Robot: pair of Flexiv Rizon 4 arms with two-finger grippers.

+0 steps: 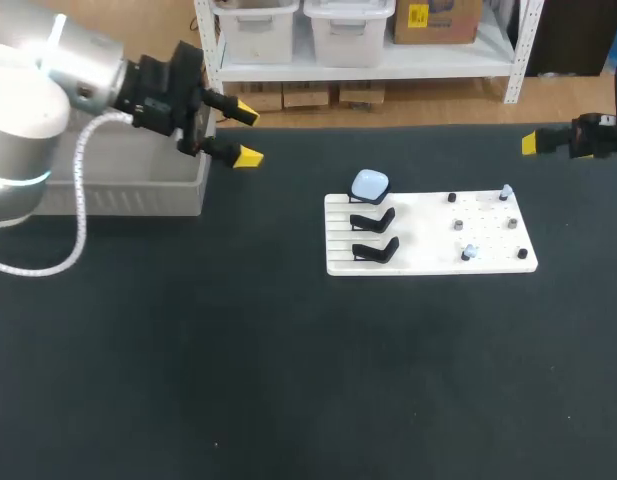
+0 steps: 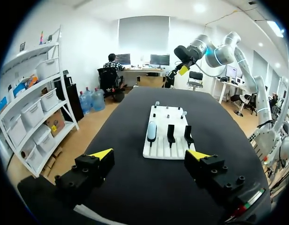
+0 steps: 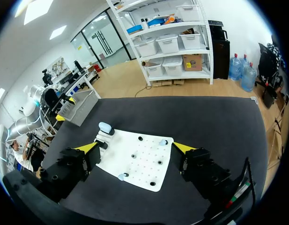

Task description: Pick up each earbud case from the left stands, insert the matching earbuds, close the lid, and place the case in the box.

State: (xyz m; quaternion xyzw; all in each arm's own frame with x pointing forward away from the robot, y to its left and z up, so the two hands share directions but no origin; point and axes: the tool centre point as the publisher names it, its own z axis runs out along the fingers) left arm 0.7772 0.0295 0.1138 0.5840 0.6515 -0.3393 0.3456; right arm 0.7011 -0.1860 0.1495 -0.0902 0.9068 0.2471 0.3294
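Left gripper (image 1: pixel 247 135): fingers spread wide, nothing held; it hangs at the far left, just beside the right end of the grey box (image 1: pixel 118 195).
Right gripper (image 3: pixel 135 147): fingers wide apart, nothing between them; it sits at the table's far right edge (the head view shows only one yellow tip).
Earbud case (image 1: pixel 369 184): pale blue, resting on the farthest stand at the left end of the white board (image 1: pixel 418 235).
Black stands: two, one (image 1: pixel 373 219) just nearer than the case and one (image 1: pixel 375 249) nearer again, all in one row.
Earbuds: two pale blue pieces on the board's right part, one (image 1: pixel 505 190) at the far right corner, one (image 1: pixel 469 252) by the near edge, well apart.
Board position: flat on the black table (image 1: pixel 238 380), right of its middle, well apart from both grippers.
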